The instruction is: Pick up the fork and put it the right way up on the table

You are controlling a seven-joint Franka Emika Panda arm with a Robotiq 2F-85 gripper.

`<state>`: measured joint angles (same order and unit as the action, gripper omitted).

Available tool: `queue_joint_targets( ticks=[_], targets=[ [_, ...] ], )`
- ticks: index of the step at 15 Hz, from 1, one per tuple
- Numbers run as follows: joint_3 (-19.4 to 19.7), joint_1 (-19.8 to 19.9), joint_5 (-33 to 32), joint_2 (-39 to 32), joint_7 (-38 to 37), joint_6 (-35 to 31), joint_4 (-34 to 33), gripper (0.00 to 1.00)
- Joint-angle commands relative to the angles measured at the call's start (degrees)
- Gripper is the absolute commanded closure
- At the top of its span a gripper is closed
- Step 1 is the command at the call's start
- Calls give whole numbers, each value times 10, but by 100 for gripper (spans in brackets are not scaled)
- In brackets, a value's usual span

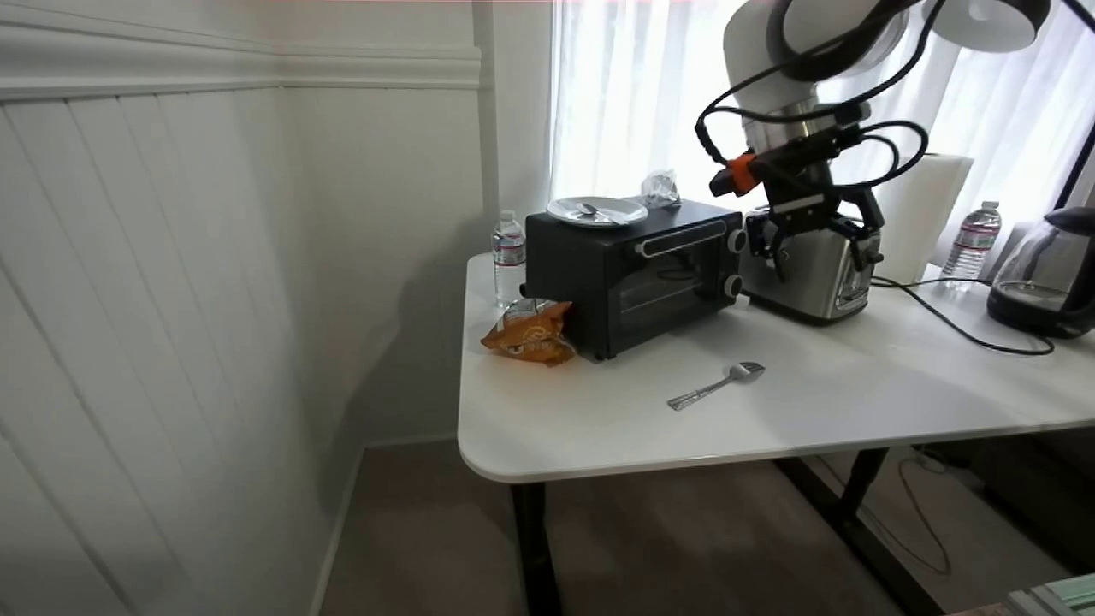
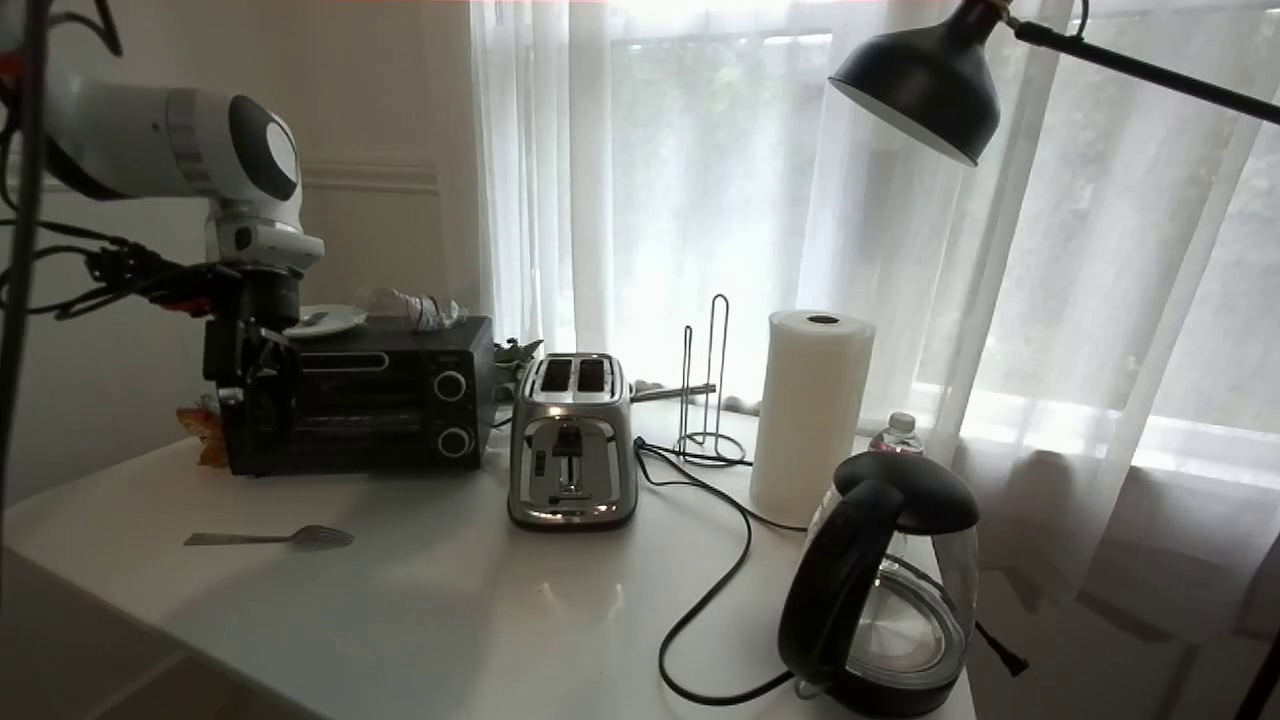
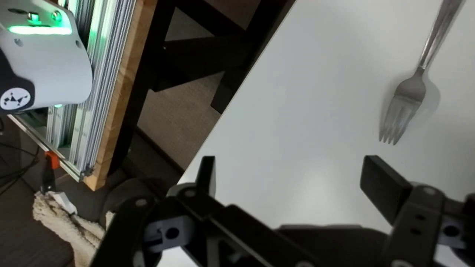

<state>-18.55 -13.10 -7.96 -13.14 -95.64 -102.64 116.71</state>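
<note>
The silver fork [image 1: 744, 371] lies on the white table [image 1: 565, 428] in front of the toaster oven. It also shows in an exterior view [image 2: 318, 537], where its head looks arched upward, tines toward the toaster. In the wrist view the fork [image 3: 410, 89] lies at the upper right, handle running off the top edge. A shadow under its neck suggests it lies face down. My gripper [image 3: 289, 167] is open and empty, its fingers wide apart above the table. The fork is outside the jaws, beyond the right finger. In an exterior view the gripper [image 1: 819, 261] hangs before the toaster.
A black toaster oven [image 1: 659, 274] bears a plate [image 1: 590, 212] with a spoon-like utensil. An orange snack bag [image 1: 535, 335] lies beside it. A steel toaster [image 2: 572, 450], paper towel roll [image 2: 812, 420], glass kettle [image 2: 890, 600] and black cord [image 2: 740, 560] stand or lie further along.
</note>
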Motion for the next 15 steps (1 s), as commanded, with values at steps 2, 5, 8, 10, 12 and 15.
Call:
queue_joint_targets(
  ticks=[2, 5, 8, 10, 12, 15],
  targets=[
    [36, -23, 65, -65, 7, -20, -35, 0],
    [50, -14, 116, -81, 52, -55, -25, 0],
    [69, -28, 109, -83, 57, -56, -24, 0],
    [72, -27, 112, -87, 64, -60, -24, 0],
    [72, -28, 113, -87, 65, -60, -24, 0],
    [75, -29, 122, -101, 59, -83, -25, 0]
  ],
)
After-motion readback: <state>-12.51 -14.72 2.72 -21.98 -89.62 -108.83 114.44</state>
